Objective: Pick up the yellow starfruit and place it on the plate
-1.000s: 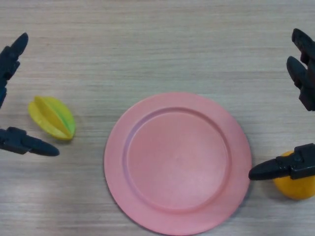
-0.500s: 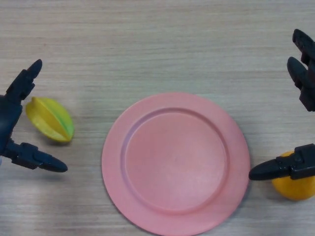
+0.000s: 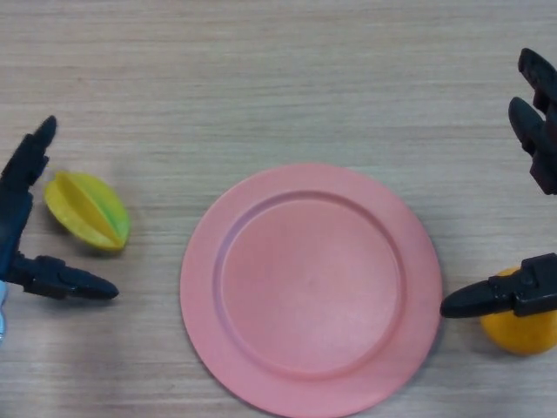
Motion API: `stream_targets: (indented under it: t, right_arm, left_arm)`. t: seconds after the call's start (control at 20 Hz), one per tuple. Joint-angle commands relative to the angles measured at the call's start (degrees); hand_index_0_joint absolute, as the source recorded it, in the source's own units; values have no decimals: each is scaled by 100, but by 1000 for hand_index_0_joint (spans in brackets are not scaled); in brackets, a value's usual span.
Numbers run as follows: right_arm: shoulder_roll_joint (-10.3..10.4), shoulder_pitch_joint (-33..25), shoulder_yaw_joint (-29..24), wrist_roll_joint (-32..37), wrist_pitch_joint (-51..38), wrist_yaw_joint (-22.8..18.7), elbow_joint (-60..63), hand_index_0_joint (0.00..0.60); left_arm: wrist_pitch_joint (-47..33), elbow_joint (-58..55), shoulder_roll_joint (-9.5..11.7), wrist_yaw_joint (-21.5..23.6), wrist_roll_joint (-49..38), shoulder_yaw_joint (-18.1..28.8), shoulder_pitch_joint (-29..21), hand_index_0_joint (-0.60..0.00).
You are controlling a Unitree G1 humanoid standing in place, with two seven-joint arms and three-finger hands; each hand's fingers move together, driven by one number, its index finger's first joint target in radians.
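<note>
The yellow starfruit (image 3: pixel 87 211), ridged with a green streak, lies on the wooden table left of the pink plate (image 3: pixel 311 286). My left hand (image 3: pixel 19 225) is open at the left edge, its fingers above the fruit and its thumb below it, neither touching it. The plate holds nothing. At the right edge my right hand (image 3: pixel 533 292) stays open and idle, its thumb pointing toward the plate's rim.
An orange-yellow round fruit (image 3: pixel 522 326) sits at the lower right, partly hidden behind my right thumb. The table (image 3: pixel 278 78) runs on bare beyond the plate.
My left hand has come in from the left edge and lowered, so that its fingers and thumb now bracket the starfruit. The starfruit, plate and right hand have stayed put.
</note>
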Motion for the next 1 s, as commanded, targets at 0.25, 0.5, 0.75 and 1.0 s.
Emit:
stream_targets:
  t: [0.25, 0.5, 0.75, 1.0]
  right_arm:
    - [-97, -94, -313, 335, -793, -113, -244, 0]
    - [-89, -60, -359, 358, -698, -130, -404, 0]
    - [-87, -98, -348, 399, -518, -161, -486, 0]
    - [-94, -142, -311, 357, -549, -183, -476, 0]
  left_arm:
    - [-1269, 618, 314, 895, 39, 107, -480, -600]
    - [-1381, 291, 401, 1198, 288, 252, -426, -600]
    - [-1281, -750, 316, 1353, 277, 355, -283, -600]
    - [-564, -2606, -378, 208, -281, -112, 168, -600]
